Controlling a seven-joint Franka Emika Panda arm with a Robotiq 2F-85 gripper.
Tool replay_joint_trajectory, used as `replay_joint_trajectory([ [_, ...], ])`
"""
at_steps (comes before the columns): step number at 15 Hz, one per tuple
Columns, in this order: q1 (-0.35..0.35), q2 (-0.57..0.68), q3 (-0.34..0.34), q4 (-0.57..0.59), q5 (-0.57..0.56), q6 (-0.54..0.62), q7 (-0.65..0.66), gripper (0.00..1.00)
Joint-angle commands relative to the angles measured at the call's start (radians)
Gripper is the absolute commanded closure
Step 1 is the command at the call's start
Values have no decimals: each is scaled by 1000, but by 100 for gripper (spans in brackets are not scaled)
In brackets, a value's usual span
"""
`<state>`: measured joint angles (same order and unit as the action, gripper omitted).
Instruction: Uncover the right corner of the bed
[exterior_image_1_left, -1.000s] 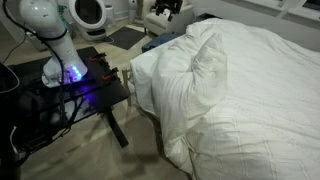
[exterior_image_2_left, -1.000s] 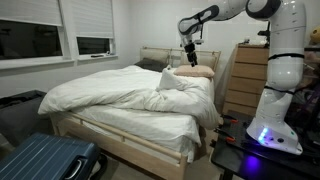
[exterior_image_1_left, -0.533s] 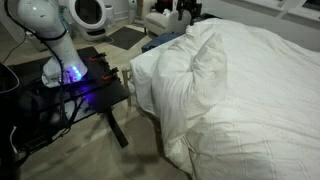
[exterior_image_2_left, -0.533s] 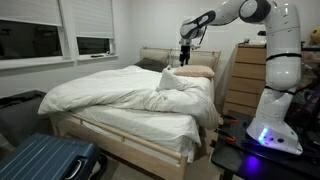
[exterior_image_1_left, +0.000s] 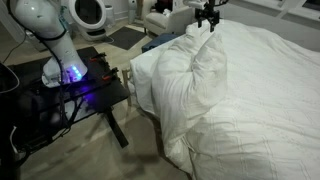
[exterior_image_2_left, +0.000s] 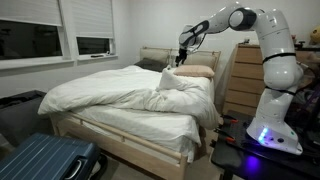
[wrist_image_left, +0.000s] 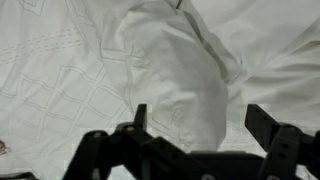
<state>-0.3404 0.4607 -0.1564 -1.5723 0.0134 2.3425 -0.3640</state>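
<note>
Moved toward 3 o'clock, my jaws hang wide, empty, above the bunched duvet (exterior_image_1_left: 195, 70) in an exterior view; a shallow pinch could slip, leaving the bed (exterior_image_2_left: 120, 135) corner covered.

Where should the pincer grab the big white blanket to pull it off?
Probably the puffy raised fold of the duvet, pinched from straight above. It stands up like a ridge and looks narrow enough to fit between the open pincer hovering over it.
</note>
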Motion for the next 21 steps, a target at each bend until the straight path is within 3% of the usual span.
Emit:
replay_joint_trajectory([
  [1, -29, 77, 0, 90, 15, 23, 29, 0],
  [12, -110, 253, 13, 280, -12, -105, -49, 0],
  [21, -131, 402, 27, 397, -35, -216, -149, 0],
])
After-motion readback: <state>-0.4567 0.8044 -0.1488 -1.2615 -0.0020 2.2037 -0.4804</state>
